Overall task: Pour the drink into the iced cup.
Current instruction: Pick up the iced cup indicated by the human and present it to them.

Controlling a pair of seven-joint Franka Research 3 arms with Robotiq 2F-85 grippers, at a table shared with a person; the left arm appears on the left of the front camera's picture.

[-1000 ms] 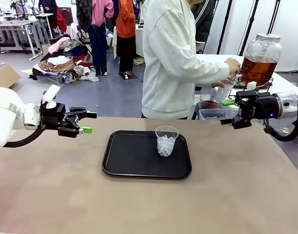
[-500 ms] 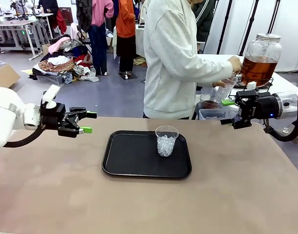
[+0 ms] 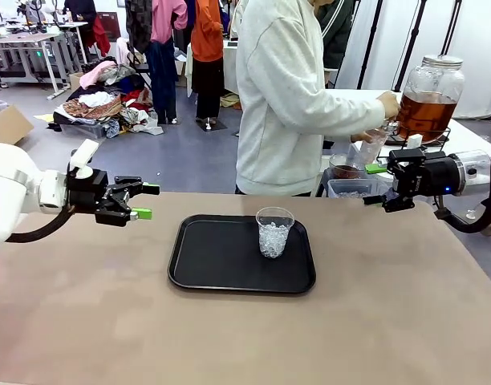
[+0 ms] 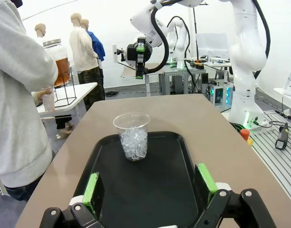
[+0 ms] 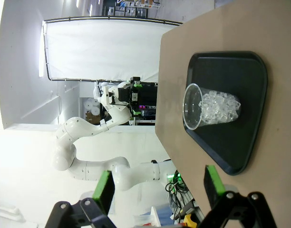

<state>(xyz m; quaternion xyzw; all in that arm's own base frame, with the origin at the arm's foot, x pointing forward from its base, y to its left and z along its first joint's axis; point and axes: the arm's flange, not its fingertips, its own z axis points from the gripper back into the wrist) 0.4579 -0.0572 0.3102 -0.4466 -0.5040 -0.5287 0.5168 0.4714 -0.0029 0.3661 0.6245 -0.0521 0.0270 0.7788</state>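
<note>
Since the earlier frame almost nothing has moved: the person (image 3: 290, 96) has leaned a little to the right, and both arms keep their places.

The brown table (image 3: 93, 321) has a matte, bare surface on every side of the tray (image 3: 209, 257), so there is open room near all its edges. The tray is black, flat and rectangular with rounded corners and a low rim. On its right part stands the iced cup (image 3: 274, 233), upright, of clear thin plastic, with ice cubes (image 3: 273, 239) in its lower half.

The left gripper (image 3: 148, 201) hovers above the table, left of the tray and well apart from it. Its jaws are spread wide and hold nothing. The right gripper (image 3: 374, 184) hangs by the far right edge, also spread wide and empty.

The drink (image 3: 424, 116), amber-brown, is in a round clear glass jar (image 3: 432, 84) with a metal lid, on a white side table beyond the far right corner. The person's hand (image 3: 385, 105) is at the jar, and a small clear cup (image 3: 370, 148) is held just below.
</note>
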